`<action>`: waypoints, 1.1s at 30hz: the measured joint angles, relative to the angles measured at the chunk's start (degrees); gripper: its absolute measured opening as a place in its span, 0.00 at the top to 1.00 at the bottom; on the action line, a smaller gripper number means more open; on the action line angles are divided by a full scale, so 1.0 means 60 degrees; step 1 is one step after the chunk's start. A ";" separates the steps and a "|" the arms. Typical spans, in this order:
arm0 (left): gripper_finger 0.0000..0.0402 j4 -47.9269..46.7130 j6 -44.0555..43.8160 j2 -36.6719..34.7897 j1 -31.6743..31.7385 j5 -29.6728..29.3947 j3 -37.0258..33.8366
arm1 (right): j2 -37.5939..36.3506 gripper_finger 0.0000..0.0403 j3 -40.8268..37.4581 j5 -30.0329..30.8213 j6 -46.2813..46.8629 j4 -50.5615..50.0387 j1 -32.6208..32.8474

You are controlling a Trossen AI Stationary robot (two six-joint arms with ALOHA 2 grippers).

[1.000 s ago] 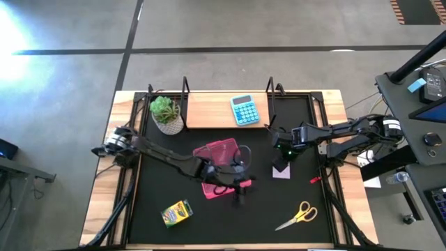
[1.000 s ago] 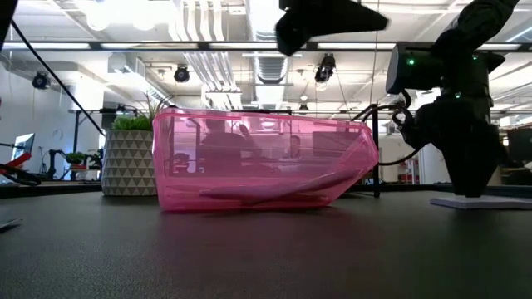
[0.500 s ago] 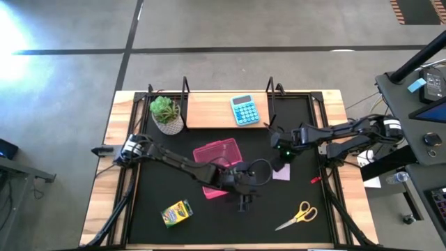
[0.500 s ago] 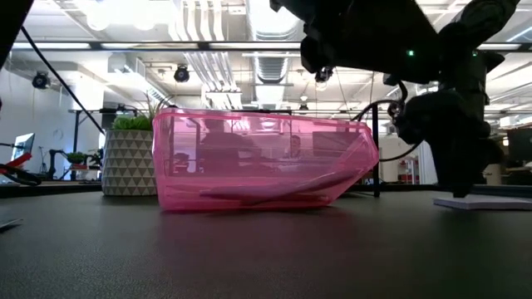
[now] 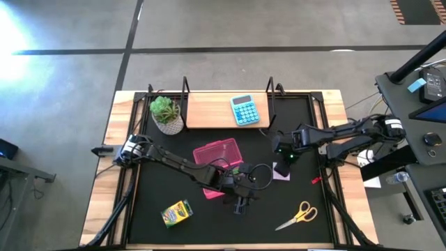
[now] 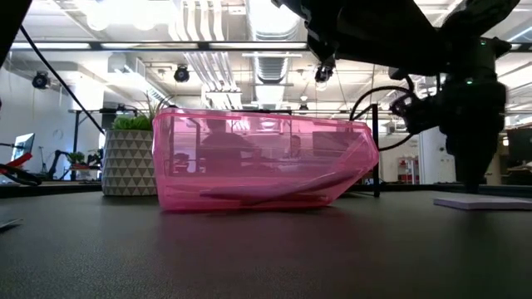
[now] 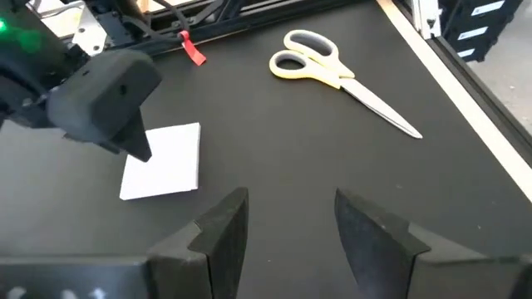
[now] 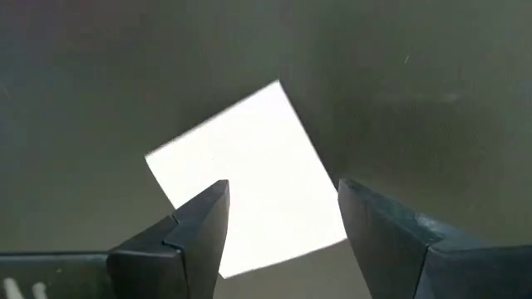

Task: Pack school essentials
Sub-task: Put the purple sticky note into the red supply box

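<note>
A translucent pink pouch (image 5: pixel 219 157) lies on the black mat; in the low view the pouch (image 6: pixel 258 162) rests on its long side. My left gripper (image 5: pixel 240 204) hangs open over bare mat just near-right of it, nothing between its fingers (image 7: pixel 291 203). My right gripper (image 5: pixel 282 164) stands open, pointing steeply down over a white paper pad (image 8: pixel 249 178) that lies flat on the mat (image 6: pixel 482 202). Yellow-handled scissors (image 5: pixel 298 215) lie near the front right and show in the left wrist view (image 7: pixel 332 71). A yellow-green crayon box (image 5: pixel 177 213) lies front left.
A light-blue calculator (image 5: pixel 244 109) lies on the wooden strip at the far edge, and a potted green plant stands on the mat left of the strip. A small red thing (image 5: pixel 315 179) lies at the mat's right rim. Bare mat lies between the pouch, the crayon box and the scissors.
My left gripper has moved off the pink pouch toward the table's near edge and a little down, rolling about its own axis, and has stopped over bare mat. The pouch has stayed in place. My right gripper has rolled slightly over the white pad.
</note>
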 joint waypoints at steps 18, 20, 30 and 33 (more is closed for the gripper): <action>0.59 -0.0015 -0.0004 -0.0067 -0.0045 0.0041 -0.0004 | 0.1627 0.46 0.0109 0.1090 0.2837 0.1220 0.2308; 0.59 -0.0037 -0.0006 -0.0078 -0.0052 0.0039 -0.0004 | 0.1972 0.46 0.0255 0.1034 0.2937 0.1462 0.2513; 0.59 -0.0380 -0.0062 -0.0102 -0.0158 0.0030 -0.0039 | 0.3473 0.46 0.2447 0.1038 0.2076 0.1647 0.2988; 0.59 -0.0380 -0.0081 -0.0102 -0.0230 -0.0004 -0.0161 | 0.3690 0.46 0.3118 0.0982 0.1630 0.0720 0.2979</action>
